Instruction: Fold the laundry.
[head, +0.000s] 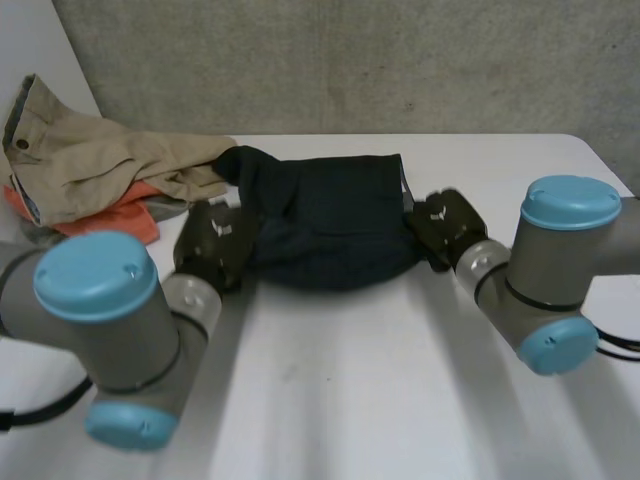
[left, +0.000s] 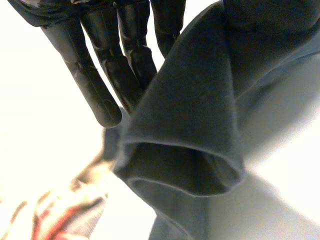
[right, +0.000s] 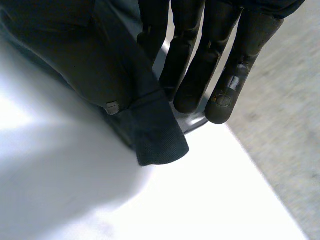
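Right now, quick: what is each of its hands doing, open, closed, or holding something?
Left hand: straight fingers pinching one end of the dark garment.
Right hand: straight fingers pinching the garment's other end.

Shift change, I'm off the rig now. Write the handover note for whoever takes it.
Left hand: straight fingers pinch the dark garment at its left end.
Right hand: pinches its right end.
The garment spans between them, mid white table.
Khaki and orange clothes lie piled at the table's far left corner.
Done: garment gripped at both ends; no fold visible.
Left: fold it, then the pile.
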